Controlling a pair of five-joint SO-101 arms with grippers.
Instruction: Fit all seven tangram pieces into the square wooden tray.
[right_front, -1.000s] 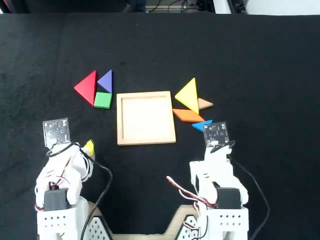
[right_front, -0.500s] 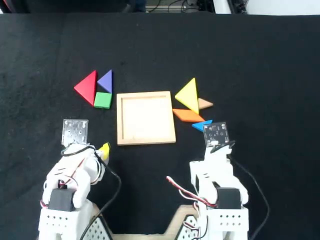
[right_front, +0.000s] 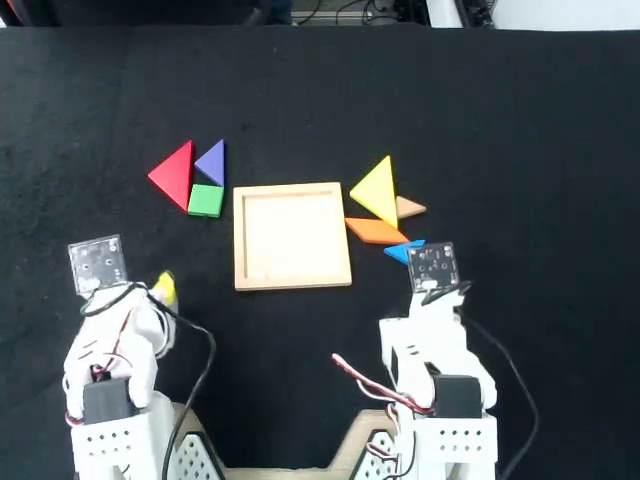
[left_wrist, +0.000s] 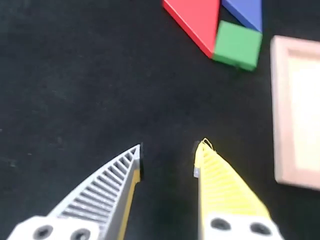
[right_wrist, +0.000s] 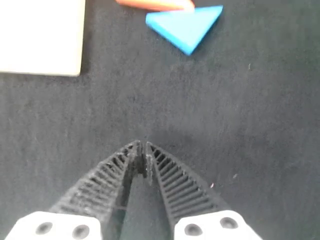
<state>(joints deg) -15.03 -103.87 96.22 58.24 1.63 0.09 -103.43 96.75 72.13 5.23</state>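
Observation:
The square wooden tray (right_front: 292, 237) lies mid-table with nothing inside; its corner shows as a pale frame (left_wrist: 285, 110) and a pale slab (right_wrist: 40, 35). Left of it sit a red triangle (right_front: 175, 174), a purple triangle (right_front: 212, 160) and a green square (right_front: 206, 200); the left wrist view shows the red triangle (left_wrist: 197, 20) and green square (left_wrist: 237, 45). To the tray's right lie a yellow triangle (right_front: 378, 187), a tan piece (right_front: 409, 208), an orange piece (right_front: 375, 231) and a blue triangle (right_front: 403, 250). My left gripper (left_wrist: 167, 155) is open over bare cloth near the tray's front left. My right gripper (right_wrist: 140, 150) is shut, just short of the blue triangle (right_wrist: 185, 27).
Black cloth covers the whole table, with wide bare stretches at the far side and on both flanks. Both arm bases (right_front: 110, 430) (right_front: 445, 430) stand at the near edge, with cables trailing between them.
The left arm swung right toward the tray's front-left corner, then back left and a little farther from the tray. The right arm and all pieces stayed put.

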